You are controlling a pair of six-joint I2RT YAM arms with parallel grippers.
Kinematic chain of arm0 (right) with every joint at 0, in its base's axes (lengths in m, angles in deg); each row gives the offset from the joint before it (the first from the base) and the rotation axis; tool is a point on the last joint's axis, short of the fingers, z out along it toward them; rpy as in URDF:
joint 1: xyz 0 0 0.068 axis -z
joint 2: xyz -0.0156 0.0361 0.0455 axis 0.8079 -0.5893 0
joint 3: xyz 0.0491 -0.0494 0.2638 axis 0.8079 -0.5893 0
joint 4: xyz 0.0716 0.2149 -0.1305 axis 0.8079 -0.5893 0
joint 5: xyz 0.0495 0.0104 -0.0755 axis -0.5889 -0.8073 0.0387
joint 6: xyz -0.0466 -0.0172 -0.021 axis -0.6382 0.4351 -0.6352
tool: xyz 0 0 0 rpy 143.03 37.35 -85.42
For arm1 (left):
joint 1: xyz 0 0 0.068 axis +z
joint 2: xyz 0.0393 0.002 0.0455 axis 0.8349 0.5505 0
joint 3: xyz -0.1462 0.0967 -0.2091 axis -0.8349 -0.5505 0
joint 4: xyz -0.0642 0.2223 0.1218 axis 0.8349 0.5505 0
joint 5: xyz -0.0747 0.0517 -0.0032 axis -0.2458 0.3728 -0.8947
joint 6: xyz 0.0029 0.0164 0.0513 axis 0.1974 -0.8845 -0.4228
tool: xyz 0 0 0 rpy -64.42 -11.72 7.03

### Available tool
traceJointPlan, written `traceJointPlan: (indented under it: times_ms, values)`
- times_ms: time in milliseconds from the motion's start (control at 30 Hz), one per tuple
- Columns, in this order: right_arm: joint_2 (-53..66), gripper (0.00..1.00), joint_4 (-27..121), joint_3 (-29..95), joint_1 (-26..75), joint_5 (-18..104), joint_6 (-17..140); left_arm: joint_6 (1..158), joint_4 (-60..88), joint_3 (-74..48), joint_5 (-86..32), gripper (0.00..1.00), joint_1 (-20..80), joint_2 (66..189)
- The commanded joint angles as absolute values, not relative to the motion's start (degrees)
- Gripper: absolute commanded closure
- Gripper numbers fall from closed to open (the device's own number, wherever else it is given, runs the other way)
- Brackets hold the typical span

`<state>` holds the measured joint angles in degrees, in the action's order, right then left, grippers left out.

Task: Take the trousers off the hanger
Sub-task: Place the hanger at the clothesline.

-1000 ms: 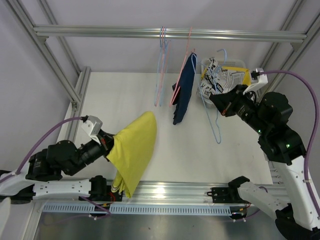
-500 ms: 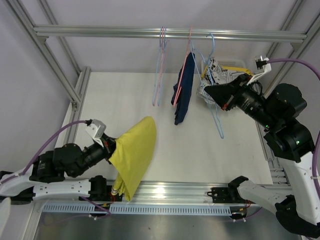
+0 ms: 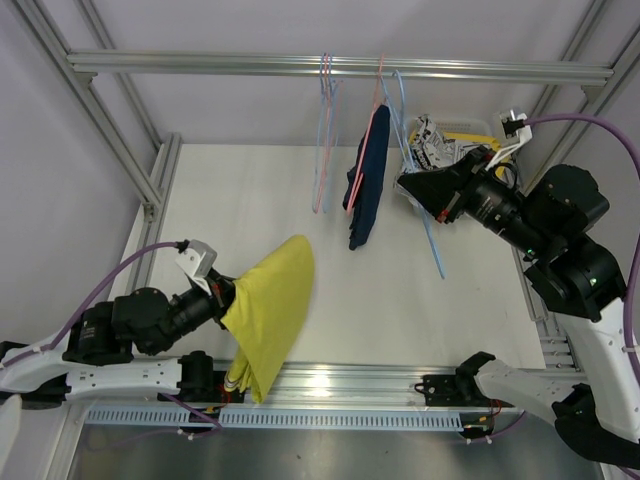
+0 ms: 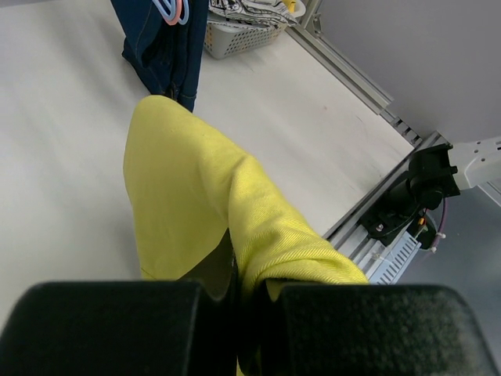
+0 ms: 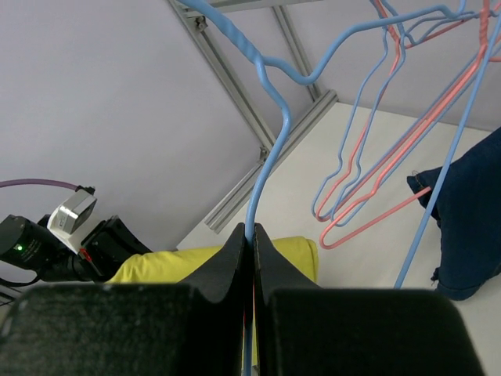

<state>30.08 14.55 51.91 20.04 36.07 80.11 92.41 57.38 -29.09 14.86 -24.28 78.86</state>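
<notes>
Since a second ago the right gripper (image 5: 252, 231) has swung its bare blue hanger (image 5: 227, 31) up and left, toward the rail (image 3: 250, 65). Already off, the yellow trousers (image 3: 268, 315) dangle by the table's (image 3: 240, 200) near-left edge from the left gripper (image 3: 228, 300), jaws pinched shut on the cloth. The right jaws clamp the hanger's wire. Still hung from the rail by the far edge, the navy trousers (image 3: 372, 180) look to be what's left. A print garment (image 3: 435, 135) lies in the far-right corner basket (image 4: 235, 39).

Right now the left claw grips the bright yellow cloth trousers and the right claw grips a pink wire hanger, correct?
Not quite. The right claw grips a light blue wire hanger, not a pink one; the right wrist view shows the blue wire pinched between its fingers. The left claw does grip the bright yellow cloth trousers.
</notes>
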Motion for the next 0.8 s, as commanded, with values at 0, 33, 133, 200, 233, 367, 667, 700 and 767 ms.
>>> traceJointPlan:
  times_ms: [0,33,133,200,233,367,667,700,767]
  values:
    - [30.2,1.0,16.1,55.6,19.0,36.9,80.2,94.0,48.4,-28.3,14.4,0.99,-24.5,78.7]
    - [30.4,1.0,15.3,56.1,18.8,37.6,80.2,94.0,48.4,-28.2,14.4,0.99,-24.5,78.8]
    - [31.2,1.0,14.5,55.9,18.6,38.1,80.5,94.4,48.4,-28.1,14.0,0.99,-24.5,79.0]
    - [31.7,1.0,14.3,55.4,18.6,38.6,80.6,94.7,48.3,-28.3,13.9,0.99,-24.5,79.1]
    - [32.1,1.0,14.2,55.2,18.6,38.8,80.9,94.8,48.2,-28.2,13.6,0.99,-24.5,79.3]
    - [33.6,1.0,14.3,54.8,18.5,38.8,81.6,95.2,48.1,-28.4,13.3,0.99,-24.5,79.4]
    - [33.8,1.0,17.9,49.9,18.4,37.4,84.2,95.7,47.5,-28.9,12.9,0.99,-24.5,80.0]
    - [33.6,1.0,18.8,49.2,18.3,37.4,84.4,95.8,47.6,-29.0,12.8,0.99,-24.5,80.0]
    - [33.1,1.0,19.8,47.7,18.1,37.2,85.1,96.0,47.5,-29.2,12.7,0.99,-24.5,80.0]
